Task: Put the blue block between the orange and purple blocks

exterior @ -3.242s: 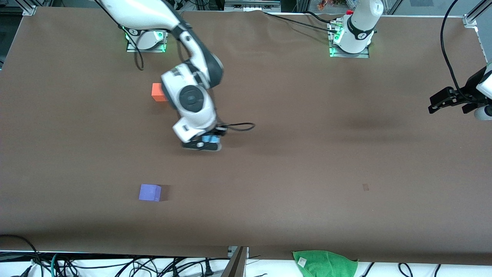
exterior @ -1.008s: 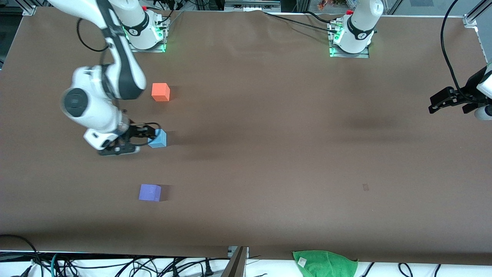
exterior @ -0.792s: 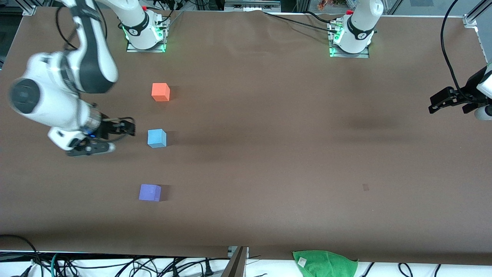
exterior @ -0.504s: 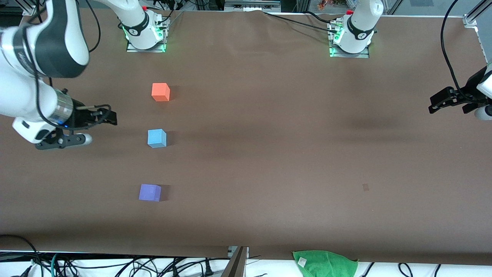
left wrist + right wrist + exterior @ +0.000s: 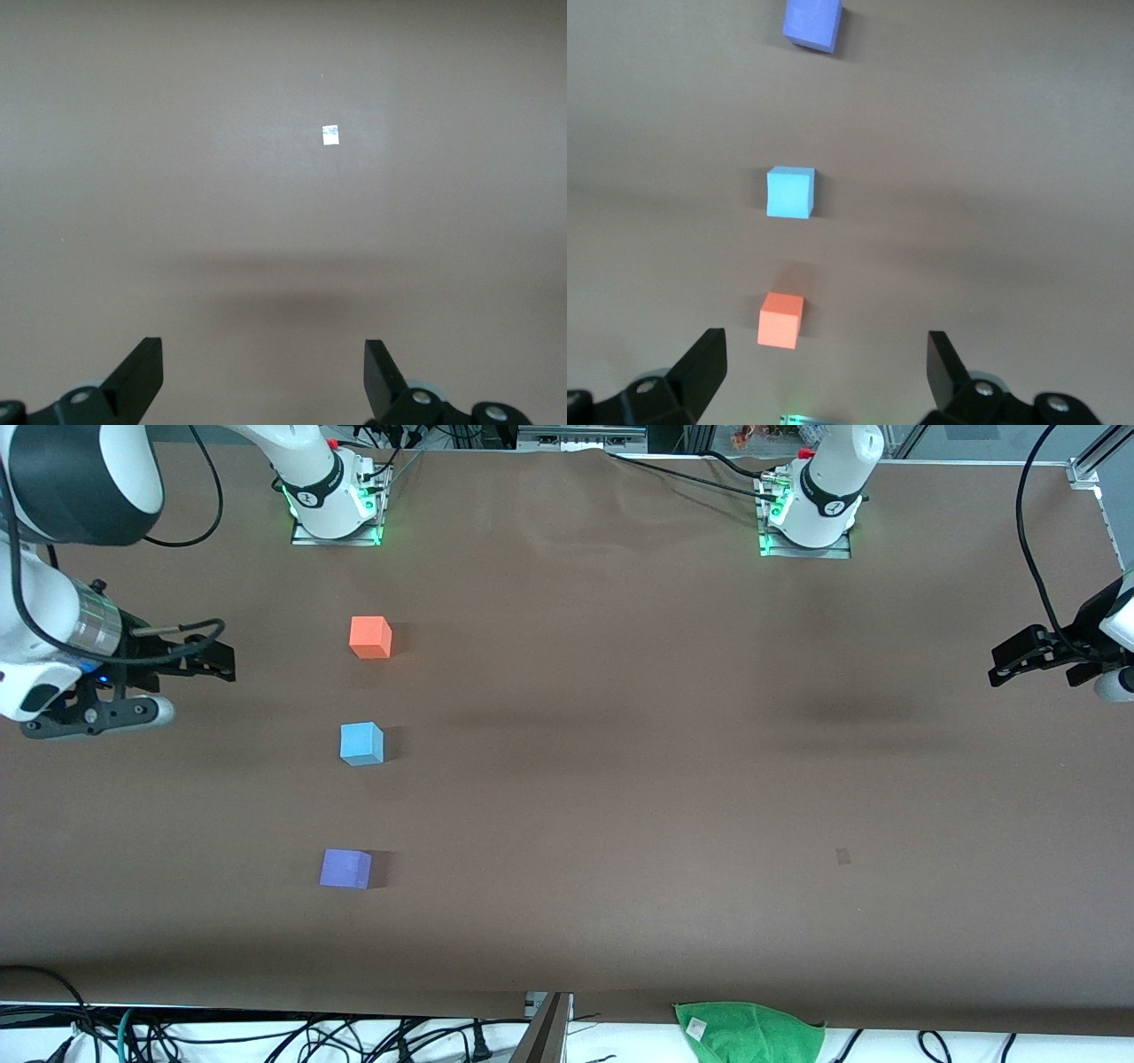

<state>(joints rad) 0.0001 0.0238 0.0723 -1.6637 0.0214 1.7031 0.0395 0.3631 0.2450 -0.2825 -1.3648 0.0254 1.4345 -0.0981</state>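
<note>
Right gripper (image 5: 208, 662) spread, empty — matte blue block (image 5: 361, 743) sits between orange block (image 5: 370, 637) and purple block (image 5: 345, 868).

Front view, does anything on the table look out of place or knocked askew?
Nothing stands out. The orange block, blue block and purple block sit flat in a row, apart. Both the right gripper and left gripper are open and hold nothing.
</note>
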